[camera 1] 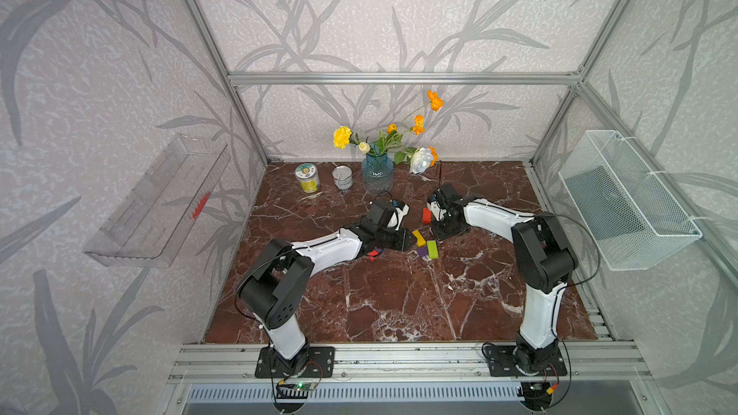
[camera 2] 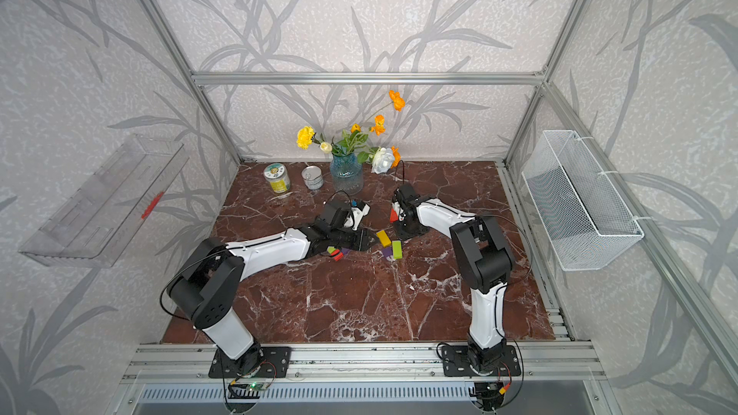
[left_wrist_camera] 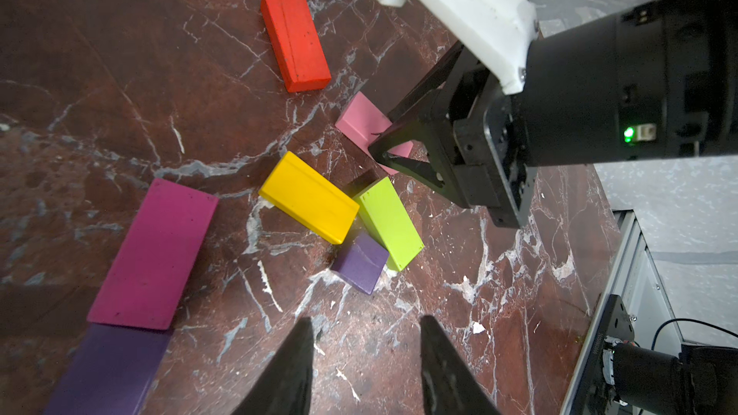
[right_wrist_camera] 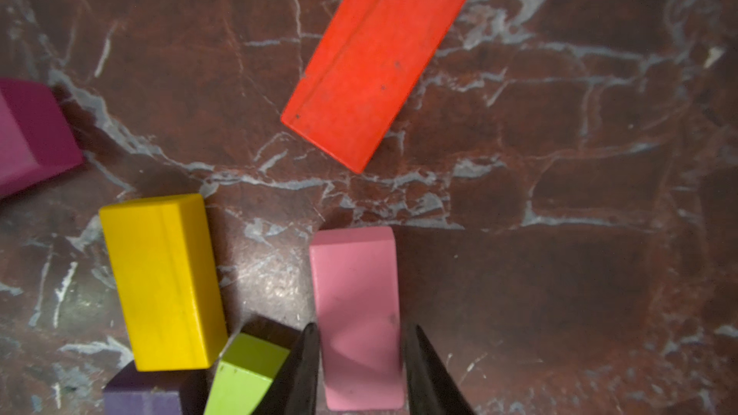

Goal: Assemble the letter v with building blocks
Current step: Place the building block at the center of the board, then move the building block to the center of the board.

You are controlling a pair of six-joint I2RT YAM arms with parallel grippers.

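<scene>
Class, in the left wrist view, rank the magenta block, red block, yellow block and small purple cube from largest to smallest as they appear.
1. magenta block, which also lies close to the camera.
2. yellow block and red block: too alike to rank.
3. purple cube, smallest.

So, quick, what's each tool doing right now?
Left tool: open, empty.
Right tool: straddles the pink block; gripping or not cannot be told.

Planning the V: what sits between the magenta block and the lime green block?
The yellow block lies between the magenta block and lime green block, clearest in the left wrist view.
</scene>
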